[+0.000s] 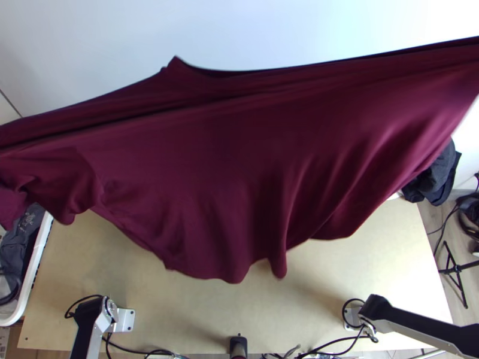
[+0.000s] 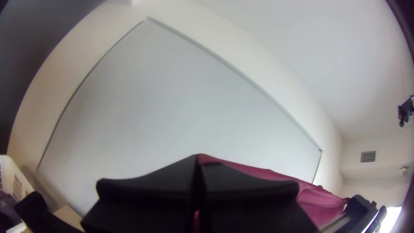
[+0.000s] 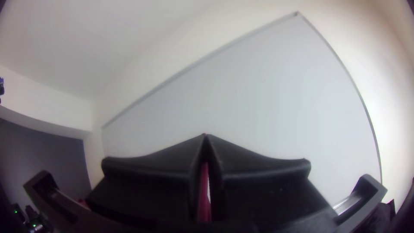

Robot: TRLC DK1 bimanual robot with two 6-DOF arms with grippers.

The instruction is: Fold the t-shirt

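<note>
Maroon T-shirt held aloft and drawn taut across the upper and middle frame of the top view, its upper edge slanting from the left border, past a small peak at upper centre-left, to the upper right border. The lower edge hangs in loose vertical folds over the middle of the light wooden desk, hiding the desk's far edge. Open room: a broad band of wood shows between the hanging cloth and the near edge at the bottom of the frame; the side edges run down the lower left and the right. The left gripper, in its wrist view, is closed on the shirt, with maroon fabric emerging behind the fingertips; the right gripper, in its own, is likewise clamped on the shirt, a strip of fabric visible between its fingers. The left arm stands at lower left, the right arm at lower right, with black cables along the bottom edge. Markings: pale print, too small to tell, on the dark grey cloth at the left. Containers: a white basket beside the desk's left edge holds this grey cloth. Further dark cloth lies at right, above a black stand.
</note>
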